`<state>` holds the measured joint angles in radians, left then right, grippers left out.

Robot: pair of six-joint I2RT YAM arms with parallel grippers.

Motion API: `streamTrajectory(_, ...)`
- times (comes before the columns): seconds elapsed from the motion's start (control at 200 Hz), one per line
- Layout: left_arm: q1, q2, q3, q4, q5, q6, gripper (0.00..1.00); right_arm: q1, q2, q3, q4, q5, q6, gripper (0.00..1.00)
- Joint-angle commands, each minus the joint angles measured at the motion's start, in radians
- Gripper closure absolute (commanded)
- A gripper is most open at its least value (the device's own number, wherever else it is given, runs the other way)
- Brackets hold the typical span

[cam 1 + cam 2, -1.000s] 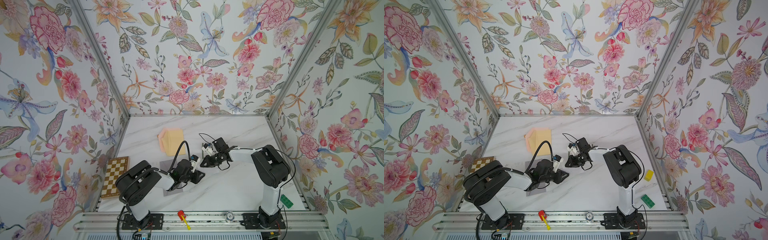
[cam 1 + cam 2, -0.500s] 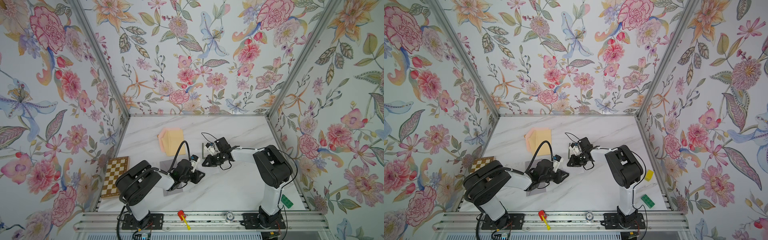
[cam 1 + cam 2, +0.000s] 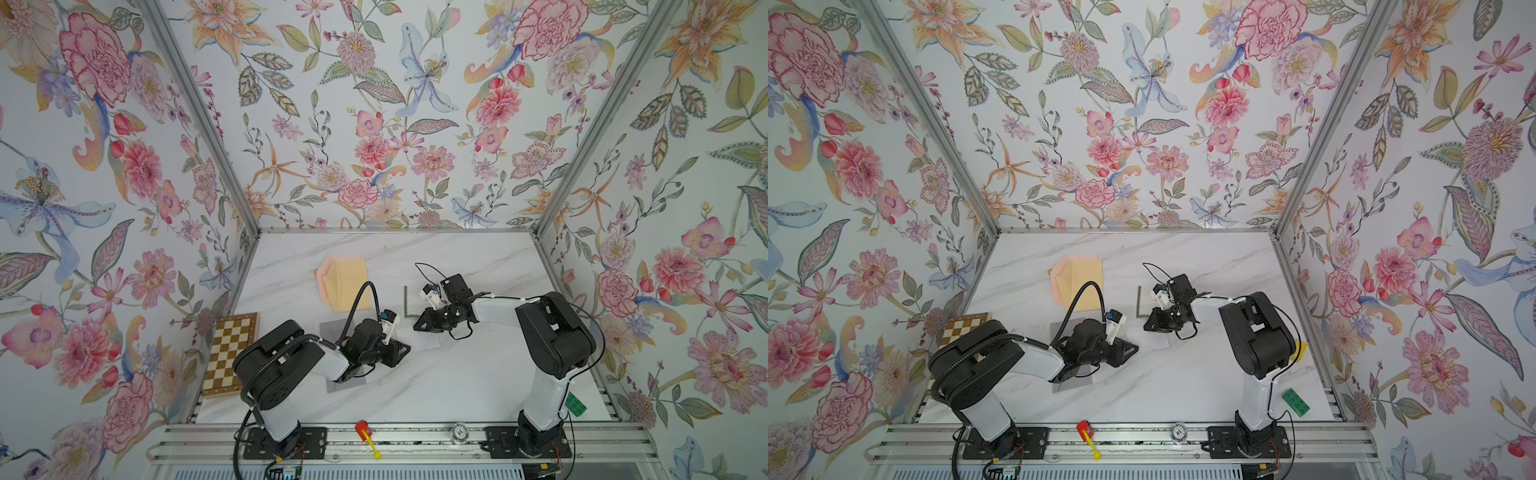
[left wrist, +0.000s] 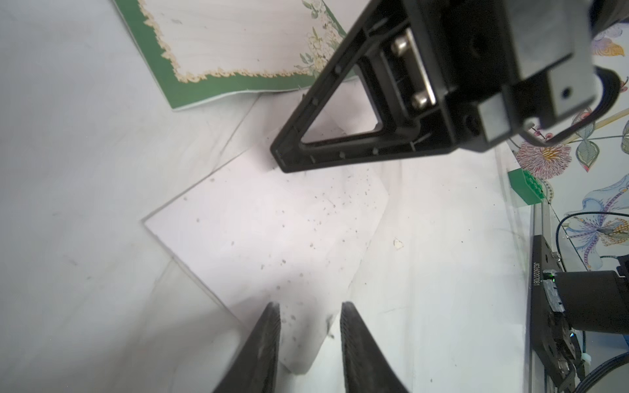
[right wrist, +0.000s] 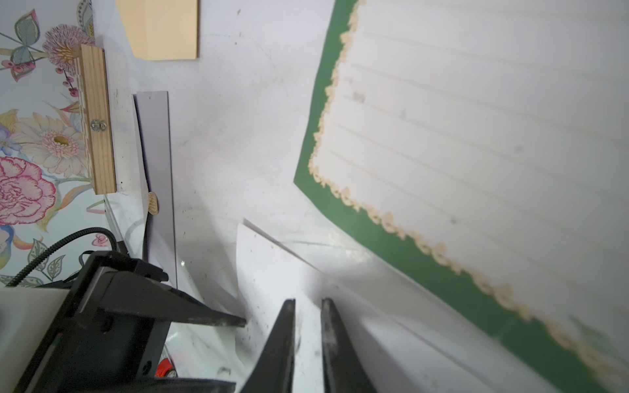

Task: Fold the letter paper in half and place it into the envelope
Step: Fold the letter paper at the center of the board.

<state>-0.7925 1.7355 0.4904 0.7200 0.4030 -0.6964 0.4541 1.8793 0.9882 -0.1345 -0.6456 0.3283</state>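
The letter paper [image 3: 424, 338] lies mid-table between both arms, its green-bordered lined face [image 5: 476, 136] up, beyond a plain white sheet. My right gripper [image 5: 308, 303] rests its tips on the white sheet, fingers a narrow gap apart; its finger [image 4: 282, 160] touches the sheet beside the green border. My left gripper [image 4: 309, 306] stands open with a paper corner lying between its fingers, low over the table [image 3: 405, 351]. The orange envelope [image 3: 345, 286] lies farther back, left of the paper, with neither gripper at it.
A chessboard [image 3: 228, 357] lies by the left wall. A grey sheet [image 3: 332, 332] sits under the left arm. A green brick [image 3: 575, 404] is at the front right, and a red and yellow tool [image 3: 365, 432] rests on the front rail.
The right wrist has shifted slightly to the right, uncovering the paper's green border in the top views. The left arm has stayed still.
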Motion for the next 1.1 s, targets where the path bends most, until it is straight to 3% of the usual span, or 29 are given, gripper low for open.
streamTrajectory(0.0,-0.007,0.019,-0.029,-0.052,-0.025,-0.008,0.66,-0.032,-0.033,-0.025,-0.03,0.027,-0.015,0.81)
streamTrajectory(0.38,-0.007,0.0,-0.048,-0.075,-0.045,0.002,0.66,-0.148,-0.056,-0.076,-0.045,0.049,-0.014,0.81)
streamTrajectory(0.666,-0.007,-0.031,0.002,-0.115,-0.015,0.035,0.65,-0.172,-0.243,-0.151,-0.053,0.032,-0.022,0.77)
streamTrajectory(0.896,-0.007,-0.156,0.151,-0.33,0.02,0.124,0.61,-0.166,-0.441,-0.316,-0.034,0.058,0.094,0.72)
streamTrajectory(1.096,-0.004,-0.213,0.275,-0.485,-0.006,0.211,0.6,-0.125,-0.605,-0.514,0.121,0.056,0.292,0.67)
